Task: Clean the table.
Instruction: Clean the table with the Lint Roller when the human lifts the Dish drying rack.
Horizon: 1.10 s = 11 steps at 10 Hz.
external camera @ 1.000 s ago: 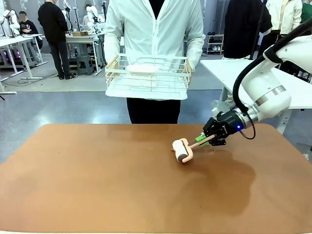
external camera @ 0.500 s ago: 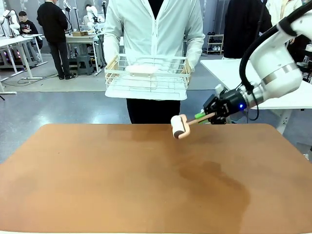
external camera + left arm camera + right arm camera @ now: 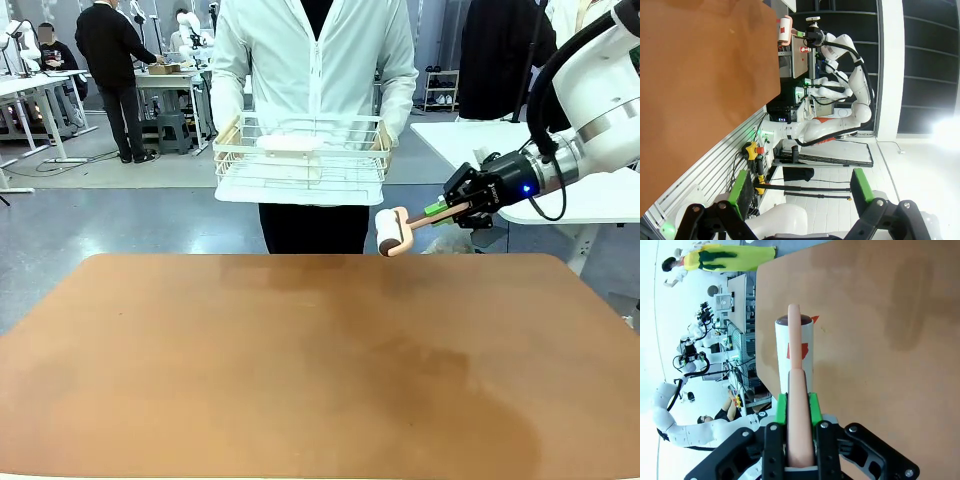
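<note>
The reddish-brown table (image 3: 300,360) fills the lower front view. My right gripper (image 3: 445,212) hovers above its far right edge, shut on the pink handle of a lint roller (image 3: 391,232) whose white roll points left. In the right wrist view the lint roller (image 3: 794,347) runs straight out from between the green pads (image 3: 781,407) over the table (image 3: 880,340). My left gripper (image 3: 799,186) stands open off the table's side, nothing between its fingers, with the table (image 3: 700,85) at upper left. A person holds a white wire basket (image 3: 303,158) at chest height beyond the far edge.
A pale flat object (image 3: 290,143) lies in the basket. A white-topped table (image 3: 470,140) stands behind my right arm. Other people and benches are far back on the left. An aluminium frame with cables (image 3: 755,150) runs beside the left gripper.
My right gripper has lifted the lint roller off the table and carried it up and to the right, toward the far edge. The person and basket have stayed put.
</note>
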Available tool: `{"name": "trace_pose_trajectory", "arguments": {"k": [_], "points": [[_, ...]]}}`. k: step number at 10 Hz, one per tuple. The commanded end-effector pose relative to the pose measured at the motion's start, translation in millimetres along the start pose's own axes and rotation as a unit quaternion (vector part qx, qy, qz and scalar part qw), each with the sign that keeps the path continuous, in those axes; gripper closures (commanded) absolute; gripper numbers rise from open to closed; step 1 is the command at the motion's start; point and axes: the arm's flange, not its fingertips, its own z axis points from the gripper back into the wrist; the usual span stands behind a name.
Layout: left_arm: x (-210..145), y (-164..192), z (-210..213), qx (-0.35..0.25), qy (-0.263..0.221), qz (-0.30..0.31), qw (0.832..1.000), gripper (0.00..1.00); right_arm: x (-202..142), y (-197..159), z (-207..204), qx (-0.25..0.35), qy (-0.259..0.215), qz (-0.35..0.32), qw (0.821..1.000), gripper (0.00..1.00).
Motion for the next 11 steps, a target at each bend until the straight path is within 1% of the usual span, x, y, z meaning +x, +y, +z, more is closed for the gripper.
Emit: {"name": "trace_pose_trajectory", "arguments": {"k": [1, 2, 3, 4, 5, 6, 7, 8, 9, 10, 11], "points": [[-5, -4, 2, 0.003, 0.001, 0.003, 1.000, 0.00, -5, 5, 15, -0.013, -0.027, -0.014, 0.999, 0.79], [-5, -4, 2, 0.003, 0.001, 0.003, 1.000, 0.00, -4, 9, 34, -0.048, -0.030, -0.012, 0.998, 0.79], [-5, -4, 2, 0.003, 0.001, 0.003, 1.000, 0.00, -5, 12, 52, -0.103, -0.047, -0.012, 0.994, 0.79], [-5, -4, 2, 0.003, 0.001, 0.003, 1.000, 0.00, -6, 19, 74, -0.149, -0.042, -0.014, 0.988, 0.79], [-5, -4, 2, 0.003, 0.001, 0.003, 1.000, 0.00, -9, 32, 100, -0.196, -0.042, -0.014, 0.980, 0.79], [-5, -4, 2, 0.003, 0.001, 0.003, 1.000, 0.00, -13, 45, 119, -0.231, -0.035, -0.010, 0.972, 0.79], [-5, -4, 2, 0.003, 0.001, 0.003, 1.000, 0.00, -14, 57, 134, -0.264, -0.044, -0.005, 0.964, 0.79], [-5, -4, 2, 0.003, 0.001, 0.003, 1.000, 0.00, -16, 66, 148, -0.303, -0.056, -0.001, 0.951, 0.79], [-5, -4, 2, 0.003, 0.001, 0.003, 1.000, 0.00, -22, 72, 159, -0.365, -0.047, -0.008, 0.930, 0.79], [-5, -4, 2, 0.003, 0.001, 0.003, 1.000, 0.00, -27, 76, 166, -0.394, -0.028, -0.026, 0.918, 0.79], [-5, -4, 2, 0.003, 0.001, 0.003, 1.000, 0.00, -28, 78, 171, -0.419, -0.029, -0.036, 0.907, 0.79]]}}
